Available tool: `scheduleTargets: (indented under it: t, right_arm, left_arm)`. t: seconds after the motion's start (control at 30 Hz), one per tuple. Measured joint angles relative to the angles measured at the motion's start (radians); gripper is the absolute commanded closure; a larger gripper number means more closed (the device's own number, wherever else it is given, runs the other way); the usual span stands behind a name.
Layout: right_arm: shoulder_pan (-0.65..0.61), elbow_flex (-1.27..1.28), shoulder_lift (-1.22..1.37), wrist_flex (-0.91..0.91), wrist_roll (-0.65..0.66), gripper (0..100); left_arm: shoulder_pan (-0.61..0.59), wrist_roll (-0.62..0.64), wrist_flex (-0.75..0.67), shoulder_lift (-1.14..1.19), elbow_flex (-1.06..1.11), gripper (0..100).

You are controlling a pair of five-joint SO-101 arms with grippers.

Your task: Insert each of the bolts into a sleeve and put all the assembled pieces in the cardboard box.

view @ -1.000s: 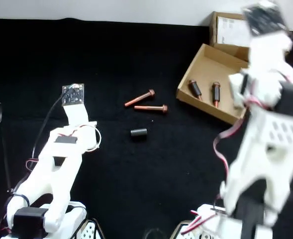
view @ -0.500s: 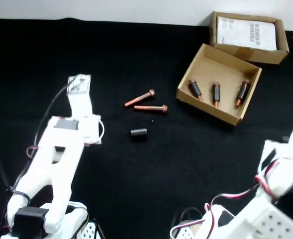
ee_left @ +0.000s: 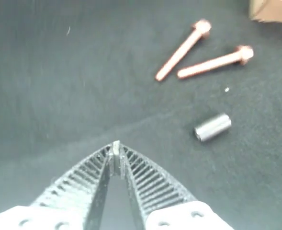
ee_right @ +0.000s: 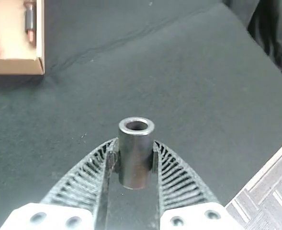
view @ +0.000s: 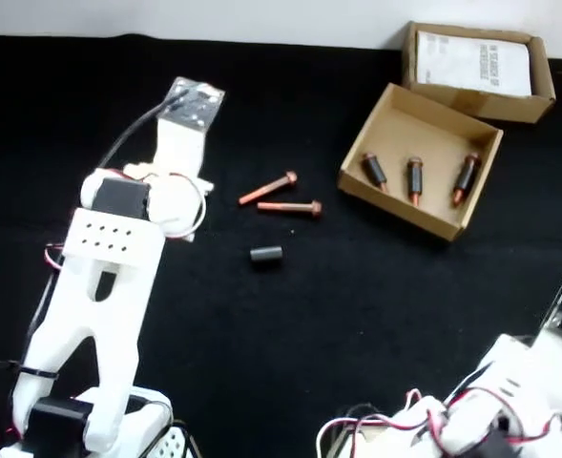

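Note:
Two copper bolts point(view: 267, 189) point(view: 290, 206) lie side by side mid-table, with a dark sleeve point(view: 266, 255) just in front of them. The open cardboard box point(view: 392, 113) at the back right holds three assembled pieces point(view: 415, 178). My left arm point(view: 118, 248) stretches over the left of the table. In its wrist view the left gripper point(ee_left: 116, 155) is shut on nothing, short of the sleeve point(ee_left: 212, 127) and the bolts point(ee_left: 183, 49). My right arm point(view: 538, 382) sits at the front right corner. Its right gripper point(ee_right: 135, 143) is shut on an upright grey sleeve point(ee_right: 136, 127).
A second cardboard box point(view: 538, 91) with a printed sheet stands behind the first at the back right. The black cloth point(view: 357, 305) covers the table. In the right wrist view the box corner point(ee_right: 16, 64) is far off, and a floor edge point(ee_right: 270, 191) lies close by.
My right arm drew back from over the box to the front right corner, uncovering a third piece in the box. My left arm swung farther toward the back.

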Motion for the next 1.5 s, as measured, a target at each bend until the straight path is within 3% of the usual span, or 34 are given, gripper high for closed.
scheduleTargets:
  t: [0.3,0.4,0.6,0.73,0.9,1.1,1.5]
  right_arm:
    - [0.074,0.117,-0.183,0.0,0.032,99.1]
    - [0.11,0.152,-0.226,0.0,0.063,99.1]
    - [0.143,0.235,-0.304,0.0,0.084,99.1]
    - [0.143,0.287,-0.338,0.0,0.086,99.1]
    - [0.143,0.292,-0.35,0.0,0.086,99.1]
    - [0.143,0.292,-0.35,-0.008,0.086,99.1]
    - [0.143,0.305,-0.35,-0.129,0.086,99.1]
  left_arm:
    - [0.176,-0.621,0.198,0.0,-0.003,99]
    - [0.212,-0.729,0.238,0.0,-0.012,99]
    - [0.222,-0.758,0.104,0.035,-0.012,99]
    - [0.226,-0.758,0.097,0.186,-0.103,99]
    - [0.245,-0.758,0.161,0.453,-0.361,98]
    - [0.265,-0.758,0.255,0.77,-0.736,82]
    - [0.313,-0.758,0.361,1.27,-1.324,88]
